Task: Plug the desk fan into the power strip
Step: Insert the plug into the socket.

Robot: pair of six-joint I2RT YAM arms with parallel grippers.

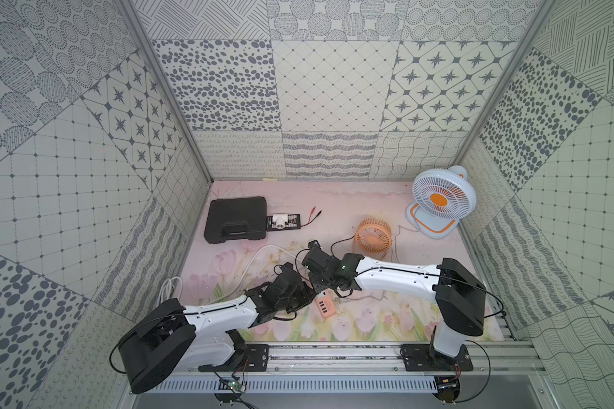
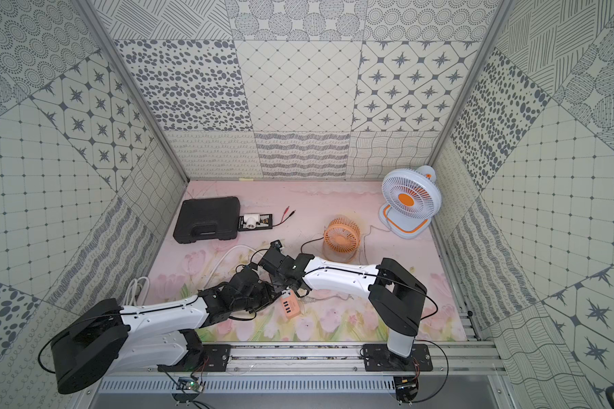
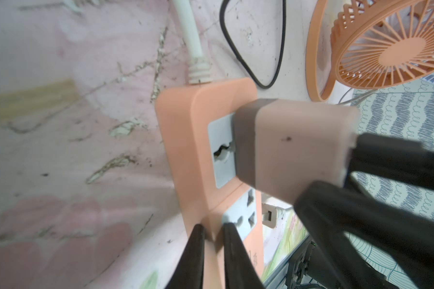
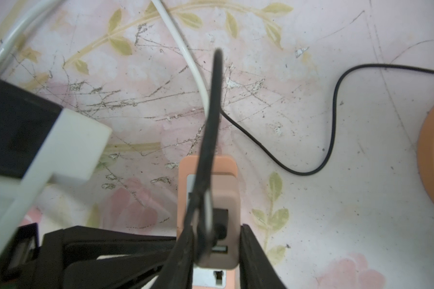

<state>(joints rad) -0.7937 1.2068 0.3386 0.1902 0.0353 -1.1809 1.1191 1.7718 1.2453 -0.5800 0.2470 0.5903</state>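
In the power strip (image 3: 183,140), pinkish plug (image 3: 293,147)

One orange fan (image 1: 373,236); one white fan (image 1: 439,194); one power strip (image 1: 325,304); one case (image 1: 235,219).

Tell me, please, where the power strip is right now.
In both top views the power strip lies near the middle of the table, toward its front edge, just nearer than the small orange fan.
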